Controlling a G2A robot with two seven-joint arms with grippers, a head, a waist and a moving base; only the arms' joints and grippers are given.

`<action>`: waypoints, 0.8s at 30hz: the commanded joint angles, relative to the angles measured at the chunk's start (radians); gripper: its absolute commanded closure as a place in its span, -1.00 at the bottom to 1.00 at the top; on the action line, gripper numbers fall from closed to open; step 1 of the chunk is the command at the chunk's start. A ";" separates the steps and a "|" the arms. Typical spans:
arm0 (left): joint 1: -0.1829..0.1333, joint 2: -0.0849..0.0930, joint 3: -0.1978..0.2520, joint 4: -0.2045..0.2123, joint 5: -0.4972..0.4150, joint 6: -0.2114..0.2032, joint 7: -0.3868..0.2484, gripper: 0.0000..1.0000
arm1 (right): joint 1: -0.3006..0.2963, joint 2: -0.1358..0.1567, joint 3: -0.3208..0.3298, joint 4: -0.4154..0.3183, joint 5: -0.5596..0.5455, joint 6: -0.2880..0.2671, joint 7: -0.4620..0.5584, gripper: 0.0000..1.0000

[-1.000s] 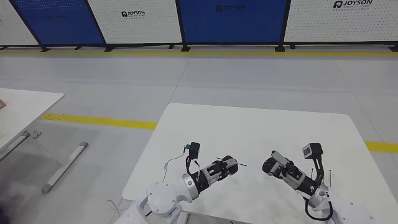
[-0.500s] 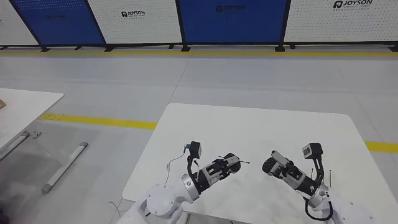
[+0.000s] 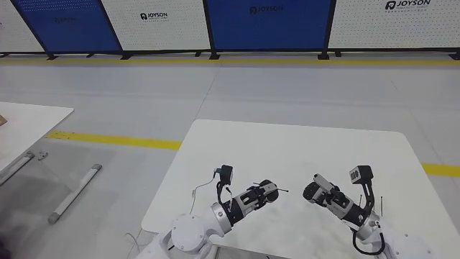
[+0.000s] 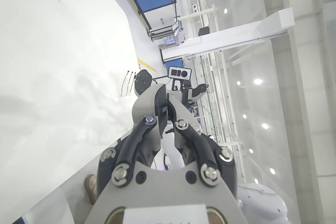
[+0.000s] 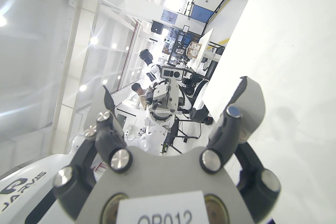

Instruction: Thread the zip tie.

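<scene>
White bench, rounded corners, stands on grey floor. Yellow floor line runs out from behind bench on both sides. Beyond bench's far edge, well apart: row of pegboard panels, blue panel straight ahead, white panel beside it, second yellow line along their feet. Left of bench, well apart: corner of second white table; grey bar lies on floor between that table and bench. High above bench: round ceiling lights, white beam.

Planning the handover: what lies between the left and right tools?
Top view: bare table, apart from the zip tie end jutting from the left tool toward the right tool.
</scene>
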 commanded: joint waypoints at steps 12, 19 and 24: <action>0.073 0.004 -0.102 -0.143 -0.126 -0.135 0.063 1.00 | 0.000 0.000 0.000 0.000 0.000 0.000 0.000 -1.00; 0.078 0.006 -0.101 -0.139 -0.115 -0.123 0.044 1.00 | 0.000 0.000 0.000 0.000 0.000 0.000 0.000 -1.00; 0.078 0.006 -0.101 -0.139 -0.115 -0.123 0.044 1.00 | 0.000 0.000 0.000 0.000 0.000 0.000 0.000 -1.00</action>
